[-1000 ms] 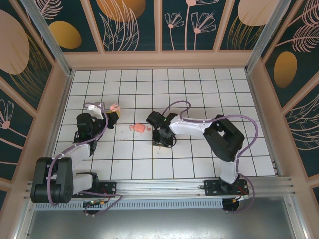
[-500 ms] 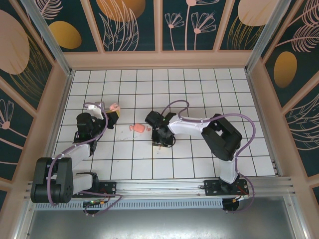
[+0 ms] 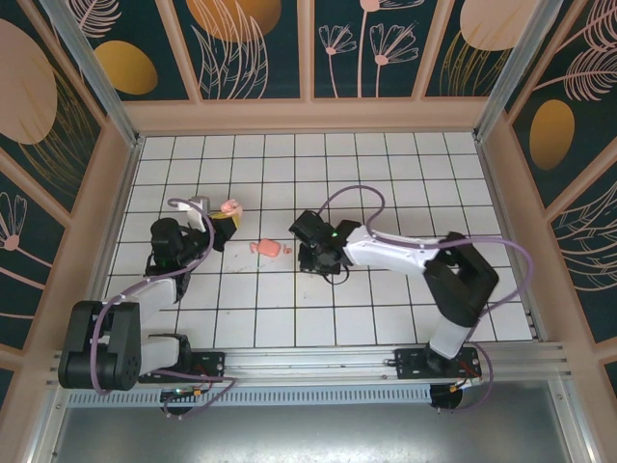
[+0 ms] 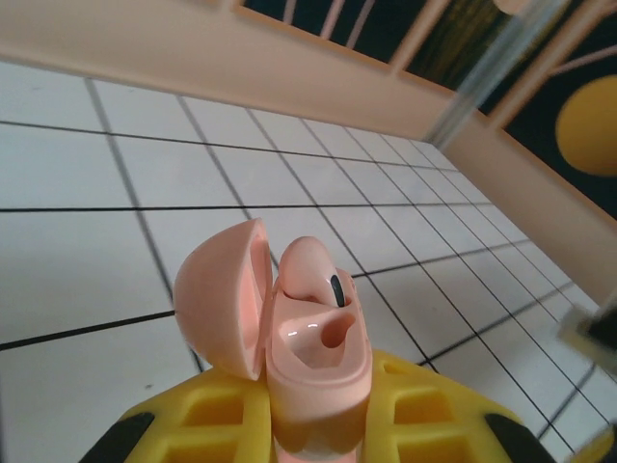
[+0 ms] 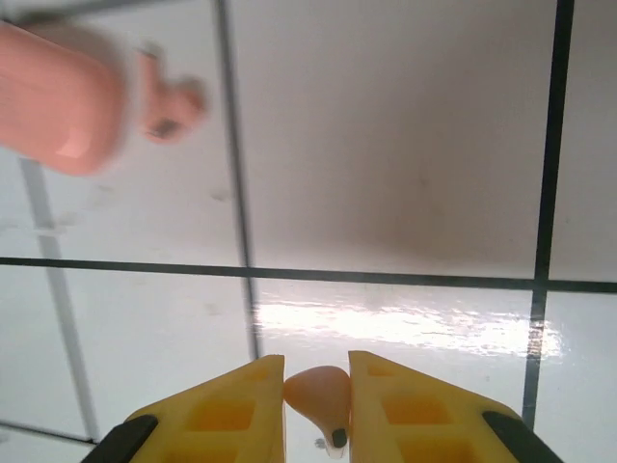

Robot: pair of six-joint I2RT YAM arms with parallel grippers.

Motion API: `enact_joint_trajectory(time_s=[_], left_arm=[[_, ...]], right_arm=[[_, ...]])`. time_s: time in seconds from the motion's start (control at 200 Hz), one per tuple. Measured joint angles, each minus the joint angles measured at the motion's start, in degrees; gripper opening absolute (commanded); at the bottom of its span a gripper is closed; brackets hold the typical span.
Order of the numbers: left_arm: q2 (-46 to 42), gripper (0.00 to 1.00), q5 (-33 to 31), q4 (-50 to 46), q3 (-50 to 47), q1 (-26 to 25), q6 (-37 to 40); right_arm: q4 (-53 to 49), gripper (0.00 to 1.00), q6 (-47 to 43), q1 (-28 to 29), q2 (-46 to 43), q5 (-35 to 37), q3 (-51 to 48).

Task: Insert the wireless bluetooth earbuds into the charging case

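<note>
Pinching an earbud (image 5: 320, 395), right hand (image 5: 316, 365) over open tiles (image 5: 386, 145); left hand (image 4: 318, 417) clamping lid-up charging case (image 4: 308, 362).

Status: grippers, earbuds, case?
Left gripper shut on open charging case, one earbud seated. Right gripper shut on second earbud. Loose pink item on table between them.

white tiled table (image 3: 386, 164) — pink object (image 3: 267, 248) on it
</note>
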Motion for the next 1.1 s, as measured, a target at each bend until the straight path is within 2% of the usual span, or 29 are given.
enact_joint_trajectory(time_s=[0.23, 0.5, 0.791, 1.096], left_arm=[[-0.2, 0.11, 3.8, 2.8, 0.0, -6.6, 4.4], [-0.4, 0.12, 7.6, 6.6, 0.0, -11.9, 8.6], [1.8, 0.12, 9.4, 7.0, 3.9, -16.2, 11.4], [4.0, 0.13, 10.2, 6.9, 5.5, -17.9, 12.7]], right_arm=[[9.6, 0.19, -8.2, -0.5, -12.1, 3.3, -4.0], [18.4, 0.19, -21.0, -2.5, -20.1, 2.5, -4.4], [24.3, 0.19, -33.7, -2.5, -20.5, -5.1, -4.1], [26.9, 0.19, -38.9, -2.5, -17.9, -9.9, -2.3]])
